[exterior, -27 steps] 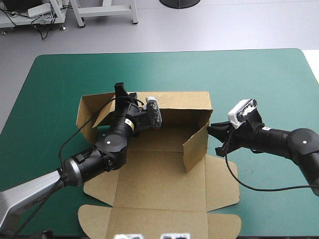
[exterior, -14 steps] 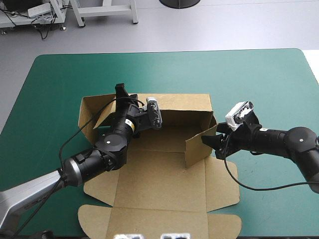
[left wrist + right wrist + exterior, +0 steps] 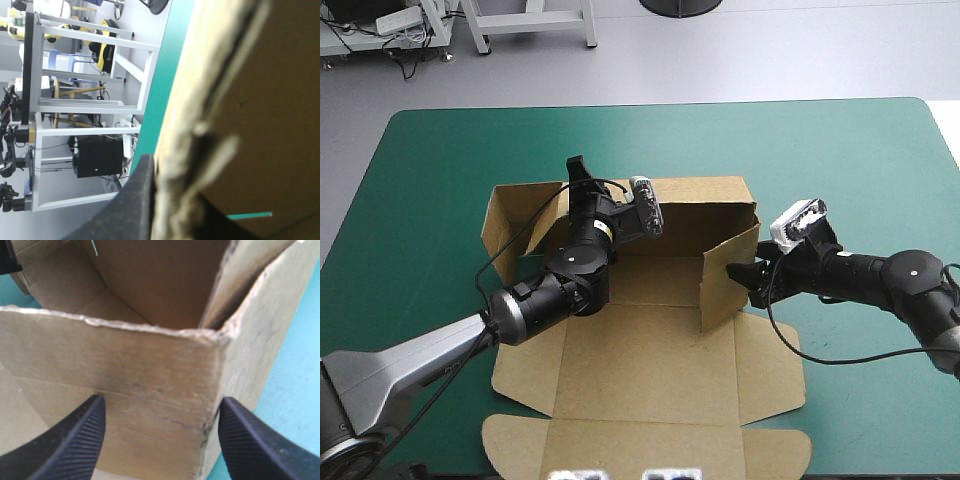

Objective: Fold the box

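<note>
On the teal-green desk [image 3: 840, 150], faces the raised side wall of the brown box [image 3: 650, 350] dead ahead with the right hand [image 3: 160, 402] spread open, nearer that corner; pinches the far wall in the closed left hand [image 3: 576, 172].

lab: metal frames [image 3: 90, 107], electronics box [image 3: 97, 157]

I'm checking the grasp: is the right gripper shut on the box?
No, the fingers of the right gripper stand wide apart in front of the raised side wall of the box.
</note>
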`<state>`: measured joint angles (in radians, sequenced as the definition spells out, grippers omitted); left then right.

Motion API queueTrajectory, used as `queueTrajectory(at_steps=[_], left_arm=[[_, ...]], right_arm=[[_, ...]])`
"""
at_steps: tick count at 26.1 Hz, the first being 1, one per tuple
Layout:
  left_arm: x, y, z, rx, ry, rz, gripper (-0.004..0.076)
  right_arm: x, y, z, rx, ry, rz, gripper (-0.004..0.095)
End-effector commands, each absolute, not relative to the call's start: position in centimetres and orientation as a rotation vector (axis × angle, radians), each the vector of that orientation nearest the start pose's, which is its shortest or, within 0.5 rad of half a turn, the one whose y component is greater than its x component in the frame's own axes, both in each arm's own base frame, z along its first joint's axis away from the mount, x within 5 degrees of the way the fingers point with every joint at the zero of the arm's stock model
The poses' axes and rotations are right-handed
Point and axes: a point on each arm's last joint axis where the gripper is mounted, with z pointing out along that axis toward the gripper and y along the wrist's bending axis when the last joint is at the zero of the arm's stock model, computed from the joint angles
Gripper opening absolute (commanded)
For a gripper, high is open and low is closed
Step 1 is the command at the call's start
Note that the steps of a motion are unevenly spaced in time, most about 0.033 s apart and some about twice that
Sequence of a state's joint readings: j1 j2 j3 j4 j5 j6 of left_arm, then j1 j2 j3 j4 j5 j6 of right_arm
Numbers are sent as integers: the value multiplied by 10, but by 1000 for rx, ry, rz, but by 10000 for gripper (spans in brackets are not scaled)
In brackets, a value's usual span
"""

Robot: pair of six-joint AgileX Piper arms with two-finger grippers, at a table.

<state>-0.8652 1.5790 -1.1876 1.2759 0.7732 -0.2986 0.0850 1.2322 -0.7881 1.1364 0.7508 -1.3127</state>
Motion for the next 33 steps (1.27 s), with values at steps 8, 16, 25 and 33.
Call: queueTrajectory(at_steps=[8,16,25,33], left_arm=[[256,-224,328,1233,1737,690,8],[253,-221,330,1205,1773,677,7],[248,-227,324,1215,1836,531,7],[241,-233,320,1367,1796,519,8]], right_arm=[[251,94,297,-611,1963,566,608],[256,99,297,-510,1959,429,607],[255,102,290,-547,2001,476,567],[252,107,275,-649,2084,513,181]])
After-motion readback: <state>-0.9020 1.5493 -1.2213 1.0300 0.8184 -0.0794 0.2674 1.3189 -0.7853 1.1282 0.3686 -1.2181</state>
